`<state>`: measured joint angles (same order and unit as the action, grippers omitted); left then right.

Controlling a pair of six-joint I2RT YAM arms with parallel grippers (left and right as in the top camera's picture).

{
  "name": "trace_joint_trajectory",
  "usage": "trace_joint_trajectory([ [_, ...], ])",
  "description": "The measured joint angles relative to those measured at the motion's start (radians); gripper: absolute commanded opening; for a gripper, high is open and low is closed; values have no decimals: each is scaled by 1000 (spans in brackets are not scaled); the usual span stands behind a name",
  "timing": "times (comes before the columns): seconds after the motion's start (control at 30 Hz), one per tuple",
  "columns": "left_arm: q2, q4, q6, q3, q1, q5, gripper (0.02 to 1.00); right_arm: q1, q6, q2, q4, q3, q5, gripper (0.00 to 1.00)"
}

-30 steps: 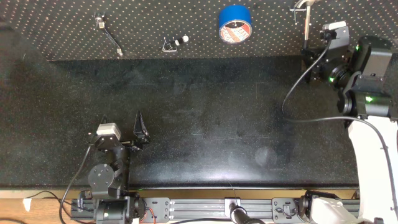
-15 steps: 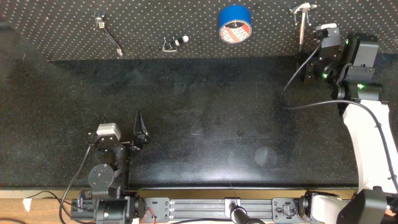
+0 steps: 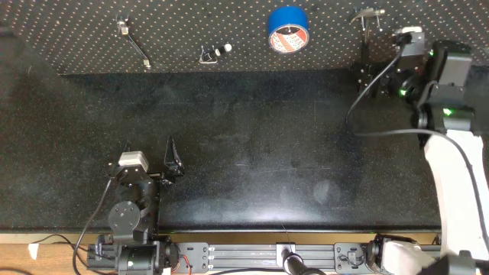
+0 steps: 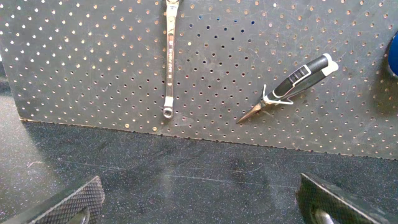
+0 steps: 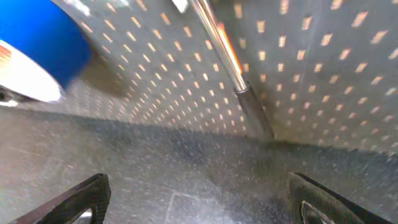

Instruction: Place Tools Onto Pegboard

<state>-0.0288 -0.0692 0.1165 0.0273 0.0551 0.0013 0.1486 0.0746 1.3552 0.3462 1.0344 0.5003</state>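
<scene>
The pegboard (image 3: 69,30) stands along the table's far edge. On it hang a wrench (image 3: 134,44), pliers (image 3: 214,52), a blue tape roll (image 3: 288,29) and, at the far right, a hammer (image 3: 368,15). My right gripper (image 3: 372,65) is just in front of the hammer's handle, open and empty. In the right wrist view the hammer (image 5: 231,68) hangs free on the board above the open gripper (image 5: 199,208), with the tape roll (image 5: 37,53) beside it. My left gripper (image 3: 150,154) rests open near the front left; in its own view the gripper (image 4: 199,208) faces the wrench (image 4: 169,62) and pliers (image 4: 292,84).
The black table mat (image 3: 252,145) spreads between the two arms. A black cable (image 3: 359,103) loops from the right wrist over the mat's right side. The pegboard's lower edge meets the mat at the back.
My right gripper has shifted left and turned in front of the hammer, which it held before and has just hung on the board. The left arm has not moved.
</scene>
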Motion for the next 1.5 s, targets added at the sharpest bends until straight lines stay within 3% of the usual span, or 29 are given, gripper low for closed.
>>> trace_joint_trajectory([
  [0.17, 0, 0, 0, 0, 0, 0, 996, -51, 19, -153, 13, 0, -23, 925],
  [0.3, 0, 0, 0, 0, 0, 0, 996, -142, 18, -317, 51, -11, -244, 930],
  [0.4, 0, 0, 0, 0, 0, 0, 998, -180, 18, -478, 13, -99, -337, 928],
  [0.63, 0, 0, 0, 0, 0, 0, 996, -183, 26, -895, -384, -599, -372, 928],
  [0.9, 0, 0, 0, 0, 0, 0, 996, -183, 56, -1248, -504, -985, -387, 930],
  [1.1, 0, 0, 0, 0, 0, 0, 996, -174, 13, -1343, -366, -1028, -488, 930],
  [1.17, 0, 0, 0, 0, 0, 0, 996, -174, -3, -1345, -281, -1028, -495, 932],
  [1.5, 0, 0, 0, 0, 0, 0, 996, -136, -20, -1346, -280, -1028, -497, 930],
])
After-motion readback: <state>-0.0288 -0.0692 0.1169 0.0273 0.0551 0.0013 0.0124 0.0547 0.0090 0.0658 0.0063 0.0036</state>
